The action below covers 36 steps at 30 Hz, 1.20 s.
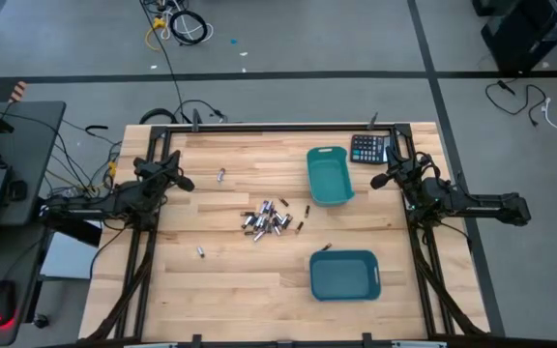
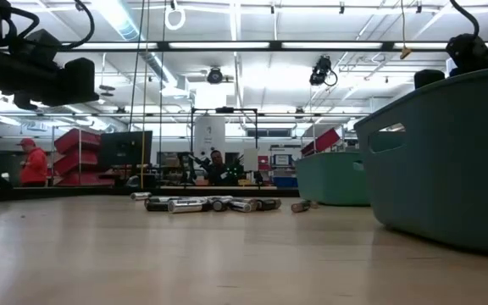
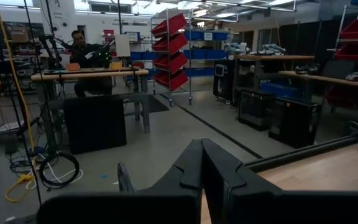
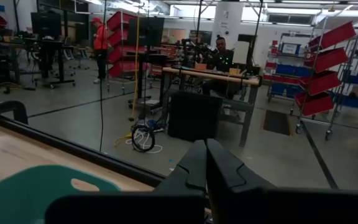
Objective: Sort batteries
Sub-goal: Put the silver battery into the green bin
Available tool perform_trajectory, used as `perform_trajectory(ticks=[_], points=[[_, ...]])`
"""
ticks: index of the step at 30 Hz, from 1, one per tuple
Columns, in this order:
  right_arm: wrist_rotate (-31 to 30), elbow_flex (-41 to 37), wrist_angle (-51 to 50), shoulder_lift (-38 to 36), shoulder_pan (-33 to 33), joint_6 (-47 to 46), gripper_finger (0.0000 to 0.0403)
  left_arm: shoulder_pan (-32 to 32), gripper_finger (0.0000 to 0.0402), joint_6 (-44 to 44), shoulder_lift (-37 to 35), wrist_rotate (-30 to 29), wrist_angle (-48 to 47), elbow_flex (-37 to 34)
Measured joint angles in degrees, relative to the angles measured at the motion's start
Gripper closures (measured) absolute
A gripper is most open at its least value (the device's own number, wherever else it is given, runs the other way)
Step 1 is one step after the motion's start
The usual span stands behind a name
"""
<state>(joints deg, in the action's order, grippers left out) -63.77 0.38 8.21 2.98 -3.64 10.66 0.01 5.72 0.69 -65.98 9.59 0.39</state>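
Note:
A pile of small silvery and dark batteries (image 1: 267, 220) lies at the table's middle; in the low view the pile (image 2: 214, 204) rests flat on the wood. Stray cells lie apart: one near the far left (image 1: 222, 175), one toward the near left (image 1: 201, 252), some right of the pile (image 1: 307, 210). My left gripper (image 1: 188, 183) is raised at the table's left, shut, its fingers (image 3: 202, 163) pointing past the far edge. My right gripper (image 1: 378, 181) is raised at the right side, shut (image 4: 205, 160), beside the far teal bin. Neither touches anything.
Two teal bins stand on the table's right half: one far (image 1: 329, 175), one near (image 1: 345, 275). A black calculator (image 1: 367, 149) sits at the far right corner. People work at desks in the room beyond (image 4: 219, 53). Bare wood lies on the near left.

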Motion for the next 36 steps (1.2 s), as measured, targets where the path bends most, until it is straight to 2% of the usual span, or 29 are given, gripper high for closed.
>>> perform_trajectory(ticks=[25, 33, 35, 36], points=[[-0.02, 0.0, 0.02, 0.02, 0.02, -0.12, 0.0402, 0.0, 0.0393, 0.02, 0.0, 1.09, -0.25, 0.0], [0.51, 0.0, 0.07, 0.02, 0.02, 4.35, 0.0402, 0.0, 0.0393, 0.02, 0.0, 1.09, -0.92, -0.01], [1.15, 0.0, 0.04, 0.02, 0.02, 2.14, 0.0402, 0.0, 0.0393, -0.14, 0.0, 1.09, -0.92, 0.01], [2.64, -0.02, 0.07, 0.01, 0.07, -2.25, 0.0402, 0.0, 0.0393, -0.58, 0.0, 1.11, -0.95, 0.01]])
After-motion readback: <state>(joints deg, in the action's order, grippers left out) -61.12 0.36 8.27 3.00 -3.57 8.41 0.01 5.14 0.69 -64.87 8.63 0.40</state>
